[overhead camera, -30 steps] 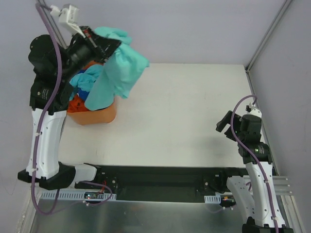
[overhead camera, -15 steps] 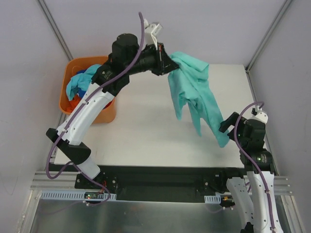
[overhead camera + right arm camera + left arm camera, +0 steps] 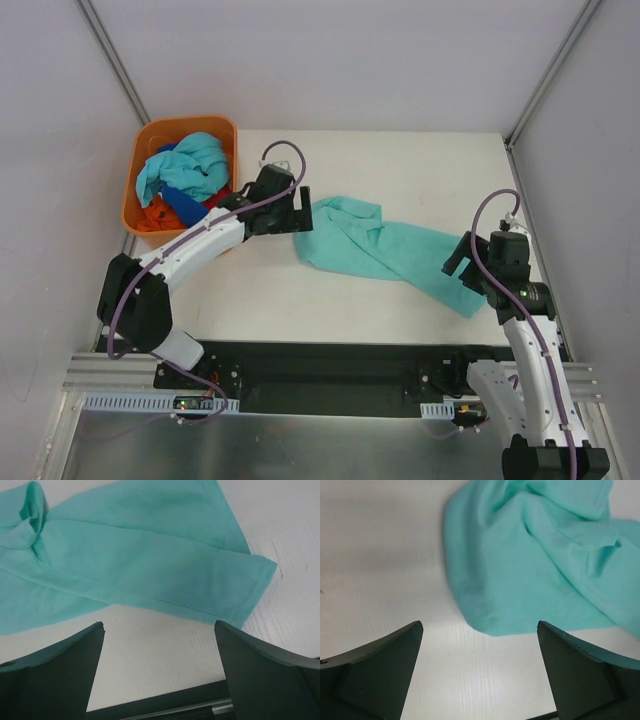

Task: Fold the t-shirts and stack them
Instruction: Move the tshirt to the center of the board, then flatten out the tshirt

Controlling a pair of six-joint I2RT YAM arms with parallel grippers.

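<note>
A teal-green t-shirt [image 3: 385, 248] lies crumpled in a long strip across the middle of the white table [image 3: 250, 300]. My left gripper [image 3: 302, 210] stands open just left of the shirt's left end, nothing between its fingers; in the left wrist view the cloth [image 3: 535, 555] lies beyond the open gripper [image 3: 480, 670]. My right gripper [image 3: 462, 262] is open beside the shirt's right end, and its view shows the hem [image 3: 150, 565] ahead of the open gripper [image 3: 160, 670]. More t-shirts, aqua [image 3: 190, 168], blue [image 3: 188, 208] and orange-red [image 3: 152, 214], sit piled in the basket.
An orange plastic basket [image 3: 136, 190] stands at the table's back left corner. Grey walls and metal frame posts [image 3: 552, 75] close in the back and sides. A black rail [image 3: 320, 365] runs along the table's near edge.
The left arm swung the teal-green shirt from the basket out over the table, lowered it and opened its jaws, dropping it flat. The right arm stayed in place.
</note>
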